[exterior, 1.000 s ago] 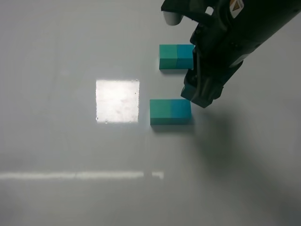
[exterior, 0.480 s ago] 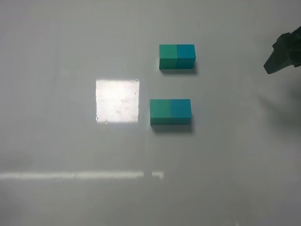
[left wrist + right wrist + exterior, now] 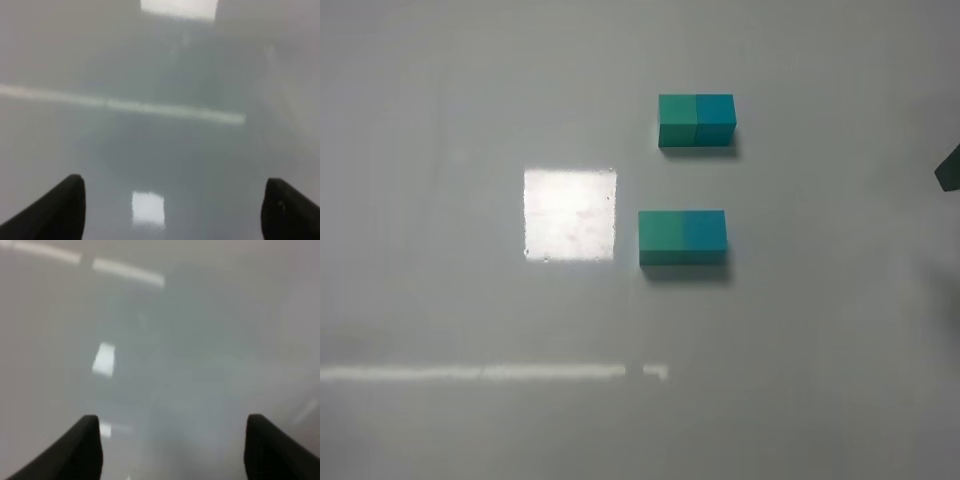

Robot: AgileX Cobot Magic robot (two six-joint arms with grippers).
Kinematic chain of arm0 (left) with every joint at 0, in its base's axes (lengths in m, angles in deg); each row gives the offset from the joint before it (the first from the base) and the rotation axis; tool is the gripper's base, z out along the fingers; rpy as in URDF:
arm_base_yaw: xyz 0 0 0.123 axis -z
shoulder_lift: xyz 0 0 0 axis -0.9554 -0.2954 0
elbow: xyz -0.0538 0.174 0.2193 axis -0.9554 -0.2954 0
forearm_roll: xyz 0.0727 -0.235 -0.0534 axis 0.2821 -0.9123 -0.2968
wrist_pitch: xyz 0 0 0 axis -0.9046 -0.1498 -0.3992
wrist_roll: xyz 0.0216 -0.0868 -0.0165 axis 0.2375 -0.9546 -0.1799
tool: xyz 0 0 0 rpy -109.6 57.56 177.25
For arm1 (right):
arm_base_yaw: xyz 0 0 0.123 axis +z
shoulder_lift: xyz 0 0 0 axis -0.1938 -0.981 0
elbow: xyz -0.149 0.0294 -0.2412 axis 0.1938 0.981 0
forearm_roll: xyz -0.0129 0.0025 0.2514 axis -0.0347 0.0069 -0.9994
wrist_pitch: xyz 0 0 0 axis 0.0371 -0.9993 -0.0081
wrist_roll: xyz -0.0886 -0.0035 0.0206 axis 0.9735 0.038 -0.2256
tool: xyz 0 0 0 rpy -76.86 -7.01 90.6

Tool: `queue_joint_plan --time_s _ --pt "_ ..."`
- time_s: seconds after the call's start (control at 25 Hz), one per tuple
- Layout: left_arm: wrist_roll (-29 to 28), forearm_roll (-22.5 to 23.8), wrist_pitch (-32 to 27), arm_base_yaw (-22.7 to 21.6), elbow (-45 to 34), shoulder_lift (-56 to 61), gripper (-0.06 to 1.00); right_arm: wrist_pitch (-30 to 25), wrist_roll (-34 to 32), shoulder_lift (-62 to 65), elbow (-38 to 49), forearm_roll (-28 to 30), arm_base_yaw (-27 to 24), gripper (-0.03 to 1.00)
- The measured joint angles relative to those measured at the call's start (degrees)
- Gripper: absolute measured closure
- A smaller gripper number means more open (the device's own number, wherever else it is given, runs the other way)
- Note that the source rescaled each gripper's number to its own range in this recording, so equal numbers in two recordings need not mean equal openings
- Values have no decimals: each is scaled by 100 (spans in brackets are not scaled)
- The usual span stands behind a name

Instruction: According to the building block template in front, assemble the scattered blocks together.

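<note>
The template (image 3: 696,120), a short green-and-blue bar, lies at the back middle of the table. In front of it the green cube (image 3: 662,236) and the blue cube (image 3: 705,234) sit side by side and touching, green on the left. Only a dark tip of my right arm (image 3: 950,168) shows at the right edge of the exterior view, far from the blocks. In the right wrist view my right gripper (image 3: 172,440) is open and empty over bare table. My left gripper (image 3: 175,200) is open and empty over bare table and is out of the exterior view.
The grey table (image 3: 470,420) carries a bright square glare patch (image 3: 570,213) left of the cubes and a thin bright streak (image 3: 490,372) nearer the front. Nothing else stands on it.
My right arm, which hung over the right of both block pairs, has pulled away to the right and is almost out of the exterior view. The blocks have not moved.
</note>
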Motion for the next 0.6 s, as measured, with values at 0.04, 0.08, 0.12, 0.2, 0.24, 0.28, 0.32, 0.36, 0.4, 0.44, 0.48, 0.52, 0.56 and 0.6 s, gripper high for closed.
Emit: queue_joint_plan --time_s 0.04,0.08,0.12,0.2,0.24,0.28,0.32,0.36,0.4,0.44,0.48,0.52,0.56,0.6 --pt "0 0 0 0 0 0 8 55 -26 176 246 15 0 44" --pt "0 0 0 0 0 0 8 110 -37 334 486 21 0 44" --pt "0 0 0 0 0 0 8 188 -85 571 717 21 0 44" --pt "0 0 0 0 0 0 8 310 -152 914 1107 27 0 44" --pt "0 0 0 0 0 0 8 349 -204 1120 1301 32 0 44" --pt "0 0 0 0 0 0 8 380 -282 1362 1482 32 0 44" --pt "0 0 0 0 0 0 8 402 -359 1545 1665 32 0 46" --pt "0 0 0 0 0 0 8 402 -402 1733 1812 7 0 48" --pt "0 0 0 0 0 0 8 407 -436 2018 1985 -31 0 50" --pt "0 0 0 0 0 0 8 419 -455 2234 2127 -56 0 50" --pt "0 0 0 0 0 0 8 419 -478 2463 2295 -76 0 51" --pt "0 0 0 0 0 0 8 430 -533 2750 2464 -81 0 51" --pt "0 0 0 0 0 0 8 466 -589 3103 2644 -58 0 51" --pt "0 0 0 0 0 0 8 499 -627 3360 2833 -27 0 51"
